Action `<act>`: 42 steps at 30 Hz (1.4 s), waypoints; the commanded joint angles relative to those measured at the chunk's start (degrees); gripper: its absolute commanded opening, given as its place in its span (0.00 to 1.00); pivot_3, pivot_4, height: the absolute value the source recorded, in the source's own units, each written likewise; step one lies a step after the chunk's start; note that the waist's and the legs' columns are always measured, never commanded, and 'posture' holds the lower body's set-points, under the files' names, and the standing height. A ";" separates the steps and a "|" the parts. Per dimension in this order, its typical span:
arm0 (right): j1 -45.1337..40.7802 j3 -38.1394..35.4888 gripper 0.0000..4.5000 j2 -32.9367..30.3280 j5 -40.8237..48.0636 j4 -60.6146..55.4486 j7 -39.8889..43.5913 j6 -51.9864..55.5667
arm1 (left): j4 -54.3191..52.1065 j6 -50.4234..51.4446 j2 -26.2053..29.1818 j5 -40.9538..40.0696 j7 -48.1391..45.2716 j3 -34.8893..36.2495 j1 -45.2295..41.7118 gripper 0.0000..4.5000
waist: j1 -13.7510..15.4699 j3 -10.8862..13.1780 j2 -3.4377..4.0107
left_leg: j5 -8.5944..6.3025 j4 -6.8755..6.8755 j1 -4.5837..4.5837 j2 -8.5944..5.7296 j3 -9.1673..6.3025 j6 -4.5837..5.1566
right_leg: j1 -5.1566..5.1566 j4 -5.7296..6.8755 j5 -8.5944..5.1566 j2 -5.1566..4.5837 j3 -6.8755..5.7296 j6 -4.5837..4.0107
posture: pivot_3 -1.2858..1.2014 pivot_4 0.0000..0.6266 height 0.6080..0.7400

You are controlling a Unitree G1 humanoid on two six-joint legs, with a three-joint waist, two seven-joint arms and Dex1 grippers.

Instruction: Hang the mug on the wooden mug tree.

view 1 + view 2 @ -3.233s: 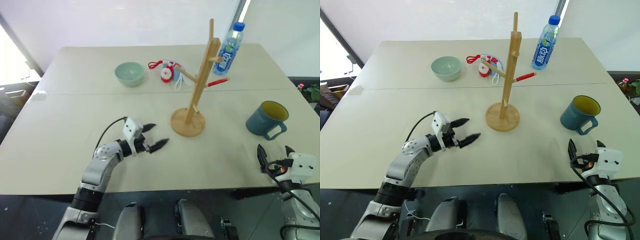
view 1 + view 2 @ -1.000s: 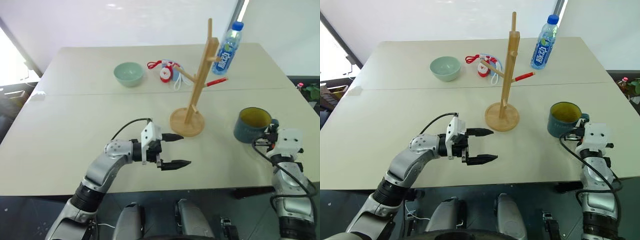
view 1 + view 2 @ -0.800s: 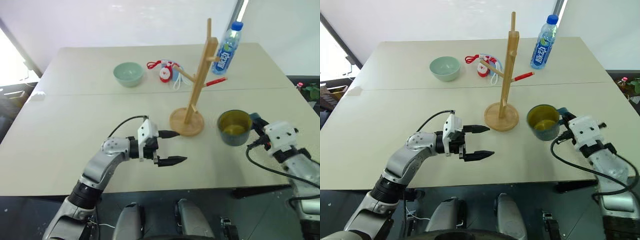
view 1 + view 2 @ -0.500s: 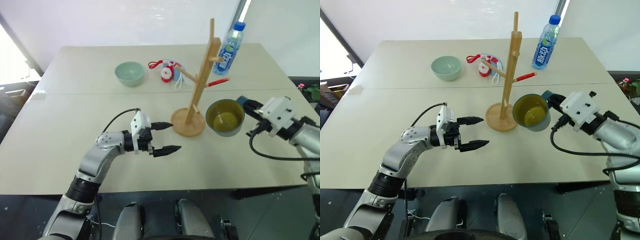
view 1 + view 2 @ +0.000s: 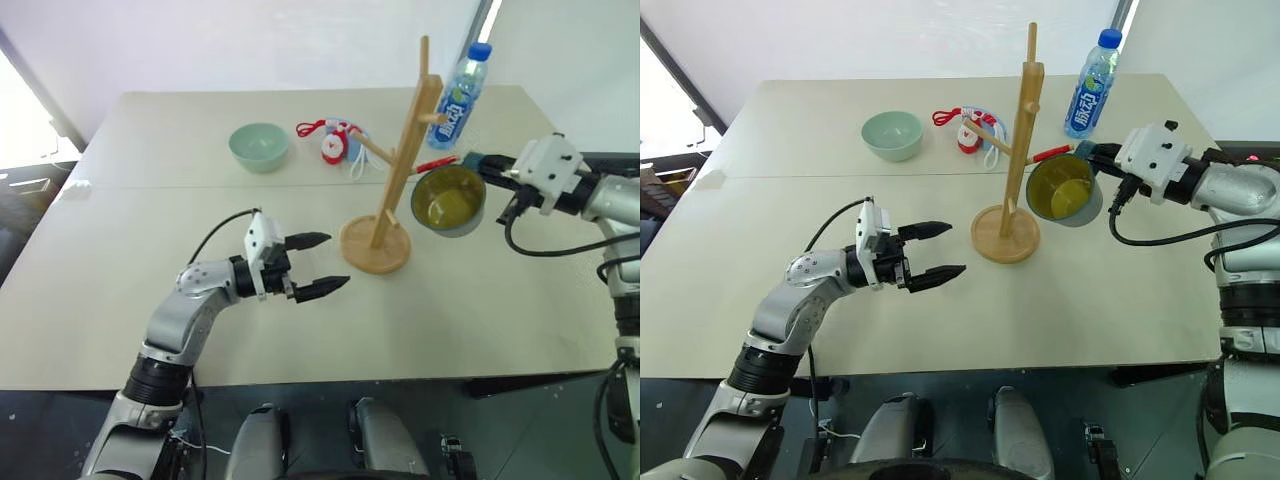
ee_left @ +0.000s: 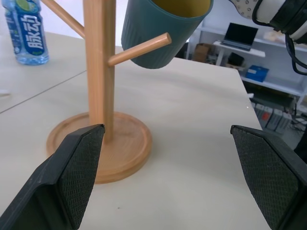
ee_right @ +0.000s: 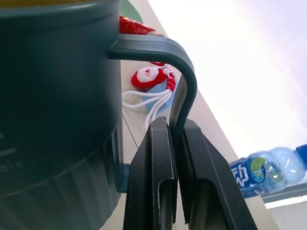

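The blue-grey mug (image 5: 449, 200) with its yellow inside hangs in the air, tipped so that its mouth faces me. It is just right of the wooden mug tree (image 5: 388, 180) and level with the lower pegs. My right gripper (image 7: 175, 143) is shut on the mug's loop handle (image 7: 184, 86). In the left wrist view the mug (image 6: 163, 28) sits behind one angled peg (image 6: 139, 48). My left gripper (image 5: 320, 264) stands open, empty, just left of the tree's round base (image 5: 375, 247), pointing at it.
A pale green bowl (image 5: 259, 146) and a red and white trinket with cords (image 5: 335, 143) lie behind the tree. A water bottle (image 5: 455, 95) stands at the back right. A red-tipped stick (image 5: 437, 163) shows next to the mug.
My right gripper has lifted the mug off the table at the right and carried it up and leftward to the tree. My left gripper has risen a little.
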 commanded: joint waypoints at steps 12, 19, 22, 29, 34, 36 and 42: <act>-7.89 2.16 0.00 0.48 -0.24 5.75 5.40 -3.31 | -4.52 3.39 2.89 -8.10 0.25 6.66 -5.69 1.00 | 0.00 0.01 0.02 | 0.00 0.00 0.00 0.02 0.02 0.00 | 0.00 0.00 0.01 -0.08 0.00 0.01 | 0.52 0.24 1.00; -10.46 3.41 0.00 1.08 -0.86 8.79 7.84 -4.13 | -5.40 3.95 3.05 -8.48 0.51 6.14 -5.94 1.00 | -0.06 0.01 0.03 | 0.00 0.00 0.01 0.02 0.02 -0.01 | 0.00 0.01 0.01 -0.07 -0.01 0.00 | 0.52 0.24 1.00; -11.99 3.96 0.00 1.35 -1.21 10.33 8.90 -4.17 | -5.85 3.94 2.96 -8.11 0.60 5.63 -5.63 1.00 | -0.05 0.01 0.03 | 0.00 0.00 0.01 0.03 0.02 -0.01 | 0.00 0.01 0.02 -0.08 0.00 0.00 | 0.52 0.24 1.00; -14.67 5.03 0.00 2.50 -1.87 13.00 10.84 -4.01 | -6.81 4.05 2.64 -7.90 1.24 4.91 -5.13 1.00 | -0.05 0.02 0.03 | 0.00 0.00 0.01 0.03 0.02 -0.01 | 0.00 0.02 0.02 -0.09 0.00 0.00 | 0.52 0.24 1.00; -15.97 4.82 0.45 2.90 -2.78 13.80 9.89 -5.83 | -7.16 4.30 2.53 -7.99 1.47 4.83 -5.11 1.00 | -0.04 0.02 0.03 | 0.01 0.01 0.01 0.03 0.02 -0.01 | 0.00 0.03 0.02 -0.10 0.00 0.00 | 0.52 0.24 1.00; -16.46 4.77 0.68 2.70 -3.35 14.00 9.25 -6.91 | -7.16 4.36 2.53 -7.99 1.49 4.86 -5.18 1.00 | -0.04 0.02 0.03 | 0.01 0.01 0.02 0.03 0.02 -0.01 | 0.00 0.03 0.02 -0.10 0.00 0.00 | 0.52 0.24 1.00; -16.08 2.38 0.68 -0.41 -3.71 12.15 6.18 -6.87 | -6.54 4.00 2.61 -7.06 2.51 5.02 -4.88 1.00 | 0.06 0.02 0.04 | 0.01 0.01 0.01 0.02 0.02 -0.01 | 0.00 0.03 0.02 -0.12 0.00 0.00 | 0.52 0.24 1.00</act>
